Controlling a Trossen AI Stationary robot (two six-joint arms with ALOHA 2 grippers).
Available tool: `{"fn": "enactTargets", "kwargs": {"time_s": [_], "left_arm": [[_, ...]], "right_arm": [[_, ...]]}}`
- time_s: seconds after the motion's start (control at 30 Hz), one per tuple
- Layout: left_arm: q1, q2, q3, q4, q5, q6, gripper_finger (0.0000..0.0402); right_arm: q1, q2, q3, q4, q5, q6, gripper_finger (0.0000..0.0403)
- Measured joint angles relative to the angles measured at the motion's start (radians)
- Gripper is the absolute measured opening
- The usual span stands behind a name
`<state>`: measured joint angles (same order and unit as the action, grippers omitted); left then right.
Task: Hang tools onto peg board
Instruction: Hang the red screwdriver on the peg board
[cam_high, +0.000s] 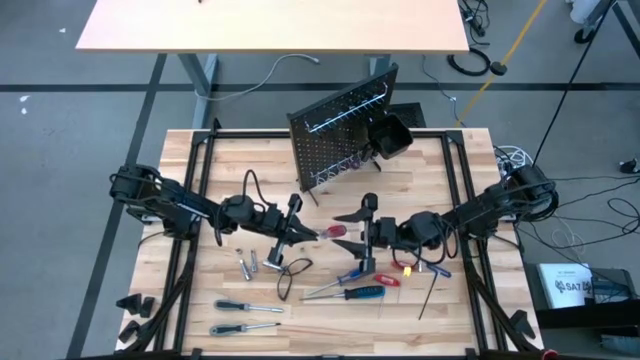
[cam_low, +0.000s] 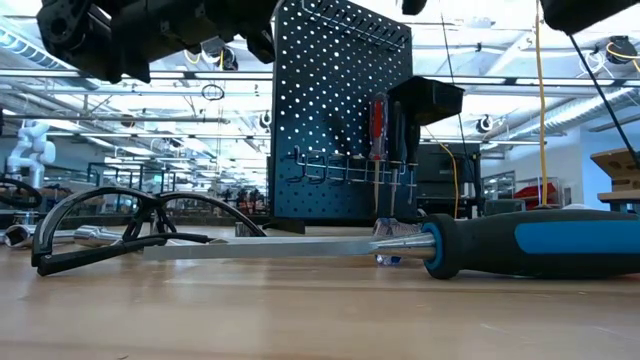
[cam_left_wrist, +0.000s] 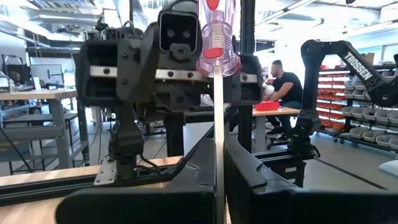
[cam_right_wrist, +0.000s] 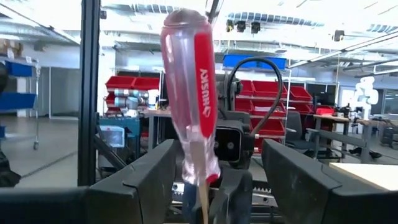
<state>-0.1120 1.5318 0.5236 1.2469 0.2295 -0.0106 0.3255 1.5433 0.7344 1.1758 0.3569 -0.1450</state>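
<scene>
High view shows the left gripper (cam_high: 301, 232) and the right gripper (cam_high: 358, 238) facing each other near the middle of the wooden table (cam_high: 440, 300). Between them is a screwdriver with a clear and red plastic handle (cam_high: 333, 231). The left fingers (cam_left_wrist: 186, 186) are shut tight on its thin silver metal shaft. The handle sticks out toward the right gripper, whose fingers (cam_right_wrist: 149, 180) stand wide apart on each side of the handle and do not touch it. The handle is see-through with a red stripe and white letters on it.

Near the table's far edge stands the black metal peg board with many small holes (cam_high: 345, 130). It has a row of silver hooks and a small black bin (cam_high: 388, 136) on it. More screwdrivers, one with a blue and black handle (cam_high: 365, 293), lie near the table's near edge, beside a pair of black safety glasses (cam_high: 290, 275).
</scene>
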Motion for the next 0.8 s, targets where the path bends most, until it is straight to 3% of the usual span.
{"fn": "enactTargets", "kwargs": {"time_s": [0.2, 0.33, 0.5, 0.67, 0.8], "left_arm": [[0.0, 0.0, 0.0, 0.001, -0.002, 0.0, 0.0007], [0.0, 0.0, 0.0, 0.001, -0.002, 0.0, 0.0007], [0.0, 0.0, 0.0, 0.001, -0.003, 0.0, 0.0007], [0.0, 0.0, 0.0, -0.003, -0.043, -0.008, 0.003], [0.0, 0.0, 0.001, -0.043, -0.099, -0.009, 0.0074]], "right_arm": [[-0.016, 0.0, 0.081, -0.162, -0.021, -0.003, 0.0227], [-0.017, 0.0, 0.105, -0.177, -0.024, -0.003, 0.0211], [-0.017, 0.0, 0.108, -0.181, -0.024, -0.005, 0.016], [-0.018, 0.0, 0.108, -0.181, -0.022, -0.009, 0.0074], [-0.018, 0.0, 0.108, -0.178, -0.015, -0.017, 0.0069]]}}
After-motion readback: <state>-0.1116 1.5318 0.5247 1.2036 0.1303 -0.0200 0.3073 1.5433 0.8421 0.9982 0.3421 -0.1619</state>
